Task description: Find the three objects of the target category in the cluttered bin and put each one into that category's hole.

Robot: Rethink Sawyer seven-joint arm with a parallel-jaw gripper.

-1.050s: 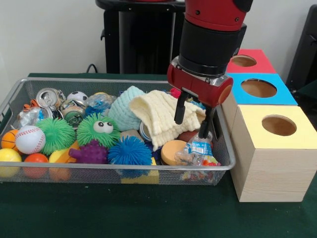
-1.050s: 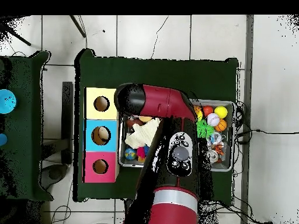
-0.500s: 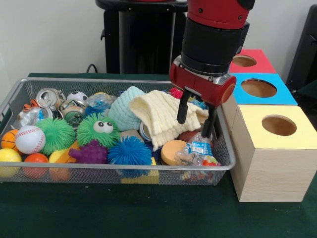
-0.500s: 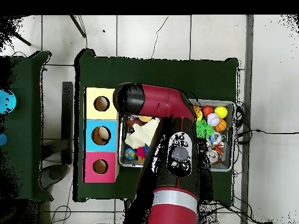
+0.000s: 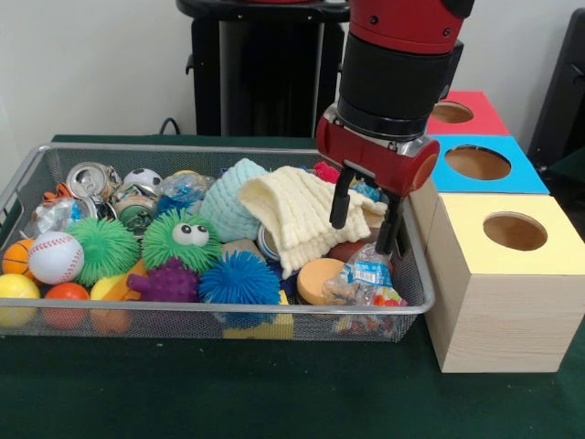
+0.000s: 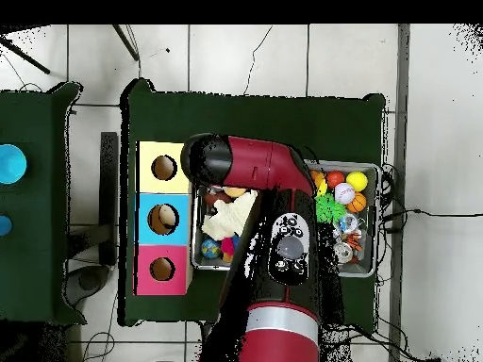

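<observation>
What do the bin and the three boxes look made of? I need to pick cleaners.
The bin looks like silvery metal wire mesh; contents show through it. The boxes look like pale unfinished wood, grain visible, with matte tops, seemingly painted yellow, blue and red.

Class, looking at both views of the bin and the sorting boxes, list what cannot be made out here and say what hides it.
1. Overhead view: most of the bin is covered by the arm.
2. Overhead view: the hand is hidden under the arm.
3. Front view: things beneath the cloth are covered.
4. Front view: the insides of the red box, blue box and yellow box are mostly hidden by their tops and sides.
</observation>
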